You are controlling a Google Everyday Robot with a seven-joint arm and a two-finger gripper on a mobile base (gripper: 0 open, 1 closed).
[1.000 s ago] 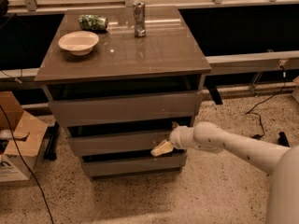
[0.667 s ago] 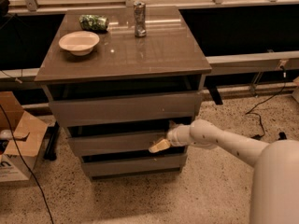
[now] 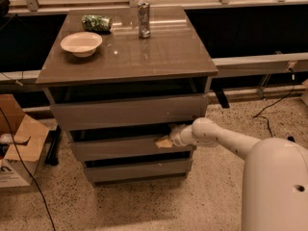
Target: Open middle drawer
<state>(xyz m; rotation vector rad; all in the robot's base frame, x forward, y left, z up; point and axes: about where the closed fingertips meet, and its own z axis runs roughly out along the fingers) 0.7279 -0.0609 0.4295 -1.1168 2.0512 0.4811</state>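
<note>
A grey cabinet has three drawers. The middle drawer [image 3: 125, 148] stands slightly out from the cabinet, with a dark gap above its front. My gripper [image 3: 165, 141] is at the top right edge of the middle drawer front, its tan fingertips hooked at the gap. My white arm [image 3: 226, 141] reaches in from the lower right. The top drawer [image 3: 130, 110] and bottom drawer [image 3: 137, 170] sit above and below it.
On the cabinet top [image 3: 144, 57] are a white bowl [image 3: 81, 43], a green can on its side and a metal can [image 3: 143, 19]. A cardboard box [image 3: 17, 143] stands on the floor to the left, with cables. A rail runs behind.
My gripper has moved to the middle drawer's top edge; my arm fills more of the lower right. The drawer looks about as far out as before.
</note>
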